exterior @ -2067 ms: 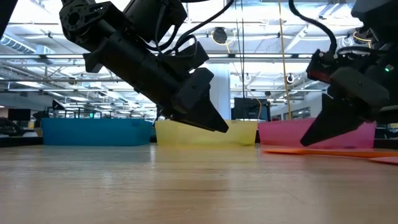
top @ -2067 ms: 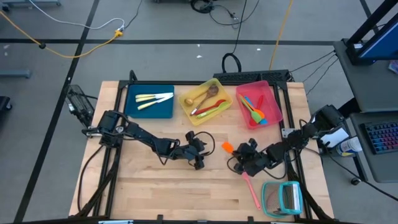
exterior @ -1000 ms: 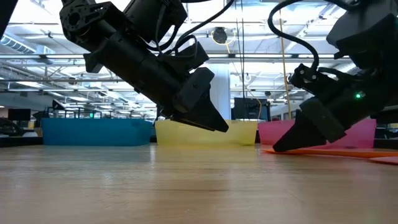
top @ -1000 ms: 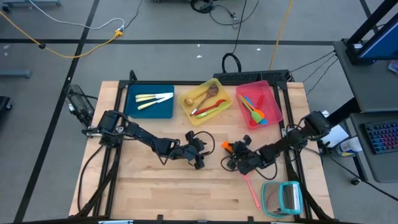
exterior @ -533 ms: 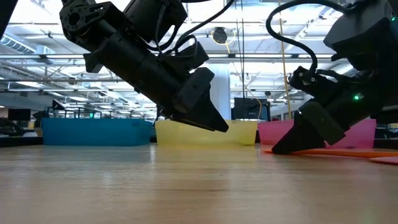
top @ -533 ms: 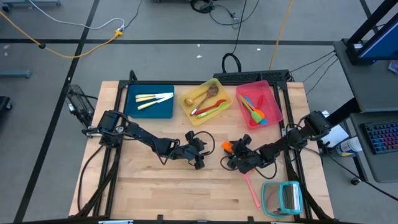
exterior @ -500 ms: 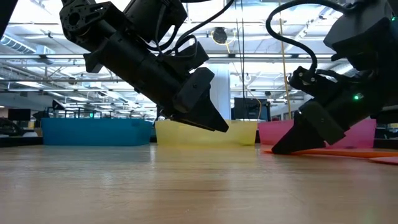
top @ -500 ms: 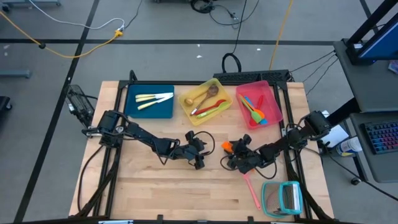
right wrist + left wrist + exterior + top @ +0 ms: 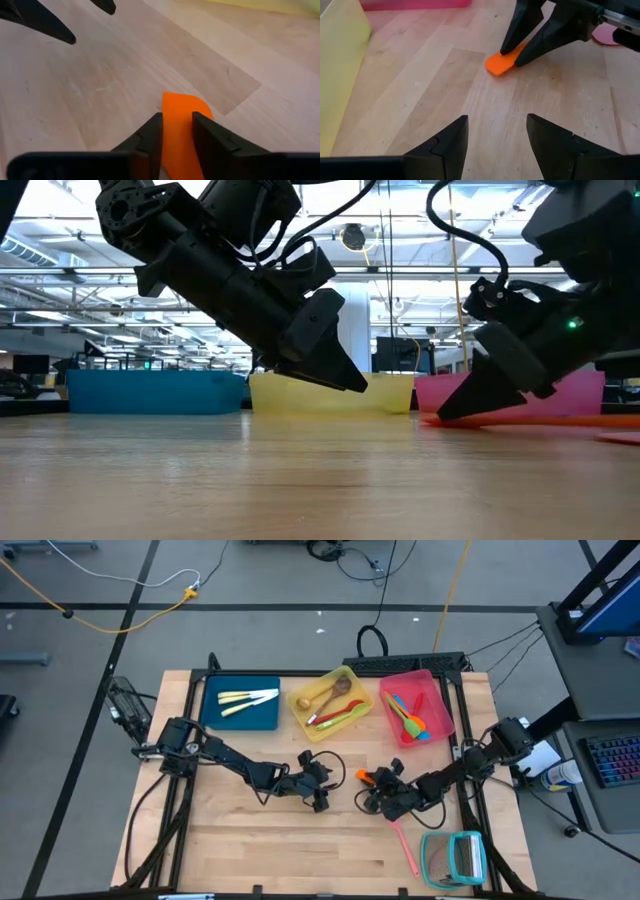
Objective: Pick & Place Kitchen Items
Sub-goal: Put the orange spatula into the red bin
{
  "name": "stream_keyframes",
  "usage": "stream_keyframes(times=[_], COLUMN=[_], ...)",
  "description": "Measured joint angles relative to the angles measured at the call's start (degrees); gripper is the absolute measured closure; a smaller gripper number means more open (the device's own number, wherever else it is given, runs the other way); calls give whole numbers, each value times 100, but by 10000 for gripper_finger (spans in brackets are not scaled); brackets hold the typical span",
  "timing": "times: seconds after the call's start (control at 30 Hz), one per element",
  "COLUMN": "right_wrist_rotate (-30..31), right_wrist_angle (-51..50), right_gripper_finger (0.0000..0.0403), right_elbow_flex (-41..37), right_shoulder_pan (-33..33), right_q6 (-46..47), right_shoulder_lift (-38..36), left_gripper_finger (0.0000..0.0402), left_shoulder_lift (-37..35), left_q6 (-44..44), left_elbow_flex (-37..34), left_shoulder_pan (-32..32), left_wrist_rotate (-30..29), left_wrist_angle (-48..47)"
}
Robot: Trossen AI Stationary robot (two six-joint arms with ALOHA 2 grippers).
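On the wooden table (image 9: pixel 250 840), the right gripper (image 9: pixel 378 787) has its two fingers (image 9: pixel 150 137) closed in on an orange spatula (image 9: pixel 181 131), one finger on each side of the blade, whose tip lies flat on the boards just in front of the pink tray (image 9: pixel 441 700). A pink utensil (image 9: pixel 404 844) lies on the table in front of that gripper, reaching toward the teal-framed rack (image 9: pixel 455 858), well apart from the pink tray. More utensils sit in the trays: bright silicone ones in the pink tray, wooden and red ones in the yellow tray (image 9: pixel 345 726) beside it, pale-handled cutlery (image 9: pixel 246 699) in the blue tray (image 9: pixel 268 722) beyond. The left gripper (image 9: pixel 322 784) waits low over the table, near the orange spatula and farther from the pink tray, its fingers (image 9: pixel 450 140) spread wide and holding nothing.
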Motion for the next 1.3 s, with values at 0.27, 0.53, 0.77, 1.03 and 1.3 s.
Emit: stream_keyframes(times=[0.27,0.53,0.77,1.03,1.3], right_wrist_rotate=[61,-433,-520,-587,-327], right_wrist_angle=[-4,165,730,173,-534], right_gripper_finger=[355,376,294,208,208], right_elbow_flex=[-2,-4,-4,-34,-24], right_shoulder_pan=[-43,-56,-55,-67,-150], right_q6=[-21,-229,-951,-1177,-680], right_shoulder_lift=[9,7,9,-621,-720], left_gripper_finger=[195,195,195,195,195], left_shoulder_lift=[0,0,0,0,0], left_q6=[0,0,0,0,-1], left_elbow_flex=[0,0,0,0,0], left_shoulder_pan=[0,0,0,0,53], left_wrist_rotate=[2,4,5,7,7], left_wrist_angle=[0,0,-2,-2,-2])
